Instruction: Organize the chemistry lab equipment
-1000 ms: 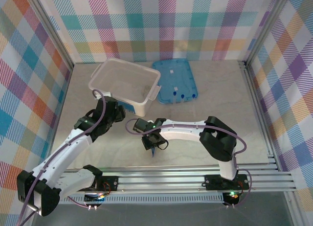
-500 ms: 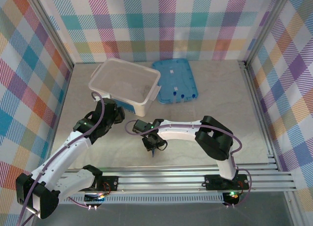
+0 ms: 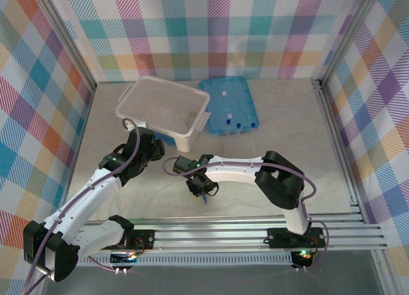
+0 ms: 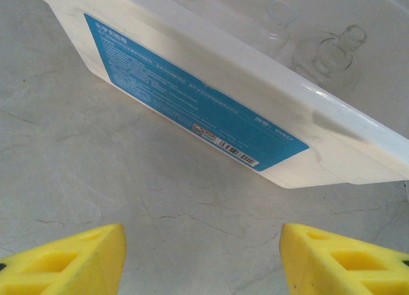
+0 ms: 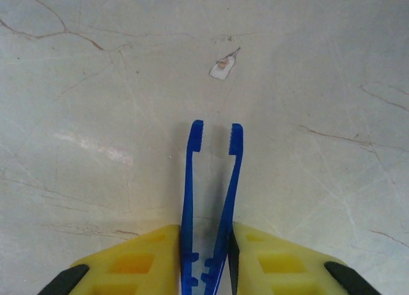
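- Top external: step in hand is the tweezers (image 3: 205, 200) pick-up; they lie on the bench (image 3: 287, 135) under the right end effector (image 3: 202, 193).
- Left wrist: left end effector (image 4: 201, 244) is wide open and empty, with the tub (image 4: 332, 161) just ahead and a flask (image 4: 326, 52) inside.
- Right wrist: right end effector is closed on both tweezer arms, tips projecting forward. Next move probably calls for a lift, then a carry to the tub.

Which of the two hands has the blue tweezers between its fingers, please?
The right hand: its yellow fingers press both sides of the blue tweezers. The left hand stands open and empty before the white tub.
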Available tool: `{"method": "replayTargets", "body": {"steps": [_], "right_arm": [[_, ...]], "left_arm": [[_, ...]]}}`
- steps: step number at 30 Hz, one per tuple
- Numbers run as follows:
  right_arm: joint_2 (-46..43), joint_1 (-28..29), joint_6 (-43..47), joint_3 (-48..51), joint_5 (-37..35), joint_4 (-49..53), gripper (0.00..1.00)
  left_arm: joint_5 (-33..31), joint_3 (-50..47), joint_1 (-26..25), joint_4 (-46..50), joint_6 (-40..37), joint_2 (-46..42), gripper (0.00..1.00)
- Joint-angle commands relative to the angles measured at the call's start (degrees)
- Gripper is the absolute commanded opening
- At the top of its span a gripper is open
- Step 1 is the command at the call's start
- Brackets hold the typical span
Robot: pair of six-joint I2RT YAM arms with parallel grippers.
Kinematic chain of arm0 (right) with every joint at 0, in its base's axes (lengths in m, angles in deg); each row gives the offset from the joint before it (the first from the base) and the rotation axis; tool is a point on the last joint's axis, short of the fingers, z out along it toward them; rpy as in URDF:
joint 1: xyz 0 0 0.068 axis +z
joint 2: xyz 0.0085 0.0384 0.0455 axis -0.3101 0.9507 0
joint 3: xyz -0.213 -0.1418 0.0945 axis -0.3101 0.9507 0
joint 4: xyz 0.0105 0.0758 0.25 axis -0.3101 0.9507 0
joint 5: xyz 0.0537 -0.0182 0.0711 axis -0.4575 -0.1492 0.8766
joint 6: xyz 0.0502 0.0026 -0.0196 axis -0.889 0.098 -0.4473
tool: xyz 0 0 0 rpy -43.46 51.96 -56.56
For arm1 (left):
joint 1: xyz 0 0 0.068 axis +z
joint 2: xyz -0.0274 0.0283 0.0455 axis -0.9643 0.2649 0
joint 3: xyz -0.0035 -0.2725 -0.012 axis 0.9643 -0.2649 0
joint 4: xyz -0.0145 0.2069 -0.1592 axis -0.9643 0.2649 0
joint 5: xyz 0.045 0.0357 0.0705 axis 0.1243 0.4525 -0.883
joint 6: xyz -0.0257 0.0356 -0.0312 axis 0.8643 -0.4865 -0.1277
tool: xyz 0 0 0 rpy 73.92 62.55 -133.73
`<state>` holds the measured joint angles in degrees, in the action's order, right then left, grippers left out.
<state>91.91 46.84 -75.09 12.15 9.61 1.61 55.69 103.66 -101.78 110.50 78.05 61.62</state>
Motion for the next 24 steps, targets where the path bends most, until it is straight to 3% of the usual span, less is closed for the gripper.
{"method": "replayTargets", "body": {"steps": [1, 13, 24], "right_arm": [[0.87, 0.22, 0.88, -1.5, -1.28, 1.83, 0.24], [-4.78, 0.13, 2.94, -2.03, -4.97, 3.04, 0.23], [-12.96, -0.34, 9.56, -11.87, -7.65, 9.19, 0.24]], "left_arm": [[0.03, -0.56, -0.5, -1.57, -0.28, 0.32, 0.64], [-2.56, 0.32, -0.55, 0.05, -1.12, -1.58, 0.64], [-6.68, 3.08, -0.41, 3.29, -1.6, -4.77, 0.64]]}}
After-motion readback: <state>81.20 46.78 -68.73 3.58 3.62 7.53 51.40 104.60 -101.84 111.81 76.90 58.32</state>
